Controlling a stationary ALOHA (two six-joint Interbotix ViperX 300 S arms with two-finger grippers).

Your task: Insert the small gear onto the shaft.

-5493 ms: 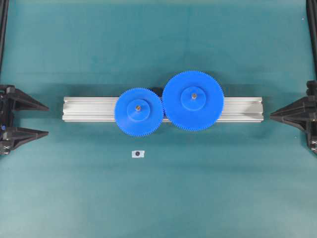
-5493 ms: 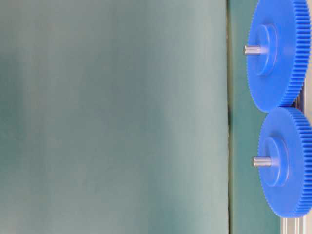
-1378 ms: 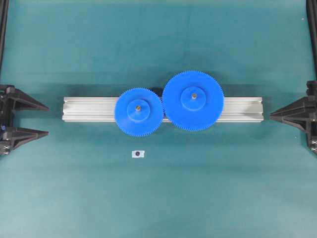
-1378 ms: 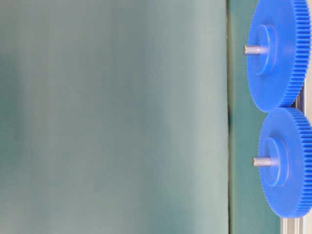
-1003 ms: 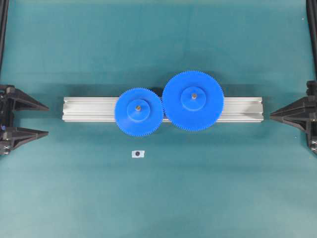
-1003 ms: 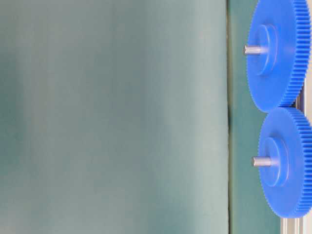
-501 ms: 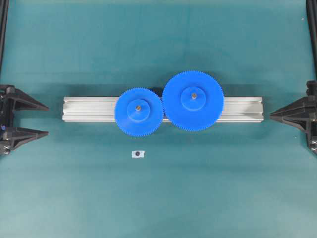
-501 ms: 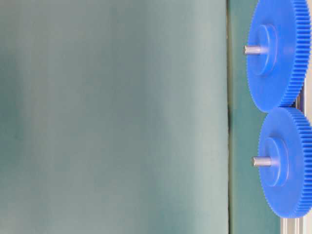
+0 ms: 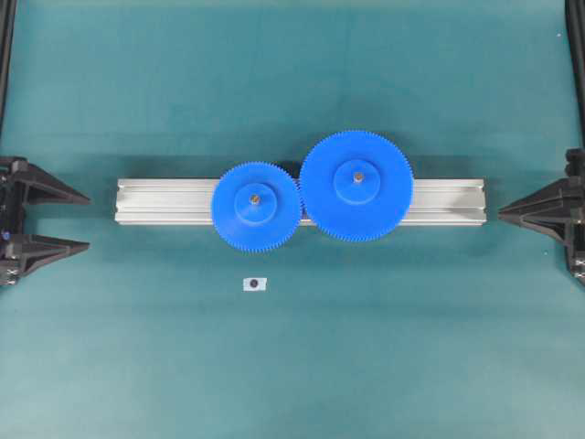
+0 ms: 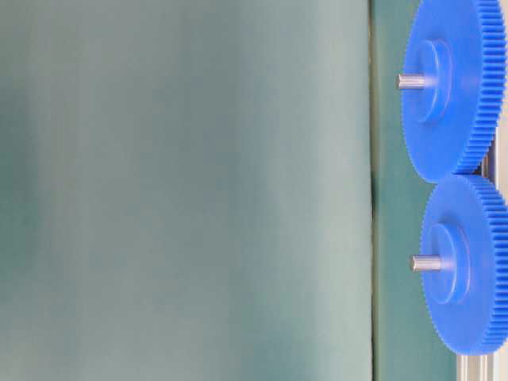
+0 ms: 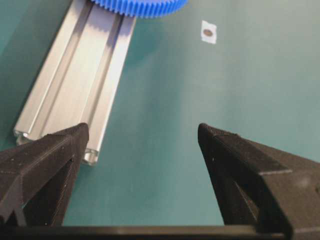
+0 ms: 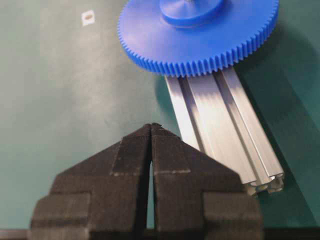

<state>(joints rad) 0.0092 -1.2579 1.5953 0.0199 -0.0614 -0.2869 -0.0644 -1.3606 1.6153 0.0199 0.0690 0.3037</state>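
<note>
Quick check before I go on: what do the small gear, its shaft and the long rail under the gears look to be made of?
Small gear: likely moulded plastic, uniform matte blue, crisp fine teeth.
Shaft: apparently metal, a grey pin with a dull sheen.
Rail: probably extruded aluminium, silvery brushed finish with lengthwise slots; its hollow profile shows at the cut end in the right wrist view.

The table-level view's left part is a blur. The larger gear (image 10: 456, 87) and the small gear (image 10: 468, 266) run past its right edge.
</note>
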